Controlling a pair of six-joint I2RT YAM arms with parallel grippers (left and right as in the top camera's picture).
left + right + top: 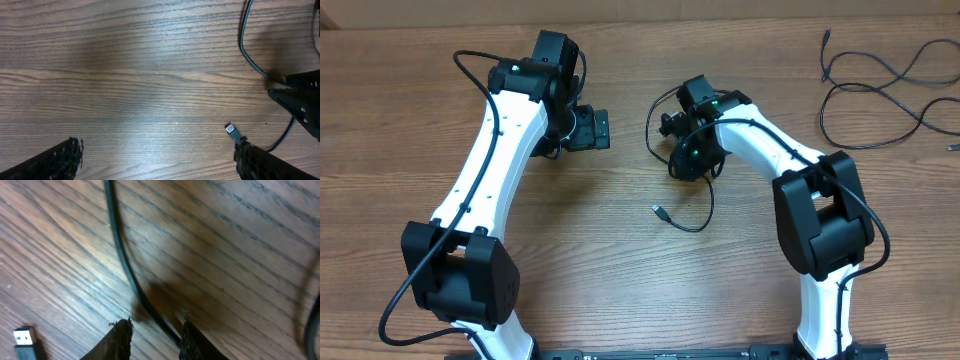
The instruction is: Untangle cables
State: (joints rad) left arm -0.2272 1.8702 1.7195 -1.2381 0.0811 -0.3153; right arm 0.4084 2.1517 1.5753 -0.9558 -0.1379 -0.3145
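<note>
Since the cable [122, 255] is a thin black cord, light and floppy, it should drag easily, sag from any pinch point and slide out of a loose pinch. The best hold, by judgement, is on bare cord a little back from the plug [660, 211], not on the plug itself. It lies mid-desk [620, 290], looping around and beneath the right gripper [155, 324], with the flat USB-type plug lying free at the near end. That gripper is down on it: the cord runs between the two fingers [120, 340], close against one of them. The fingers are drawn partway in, but it cannot be told whether they actually clamp the cord. The left gripper [157, 167] hovers near, fingers spread wide and nothing between them, with the plug showing near one finger. More cables [880, 80] lie in loose curves at the far right corner of the desk, well apart from both grippers and apparently not crossing the middle one. Sorting looks partly done, with this cord next to pull straight.
</note>
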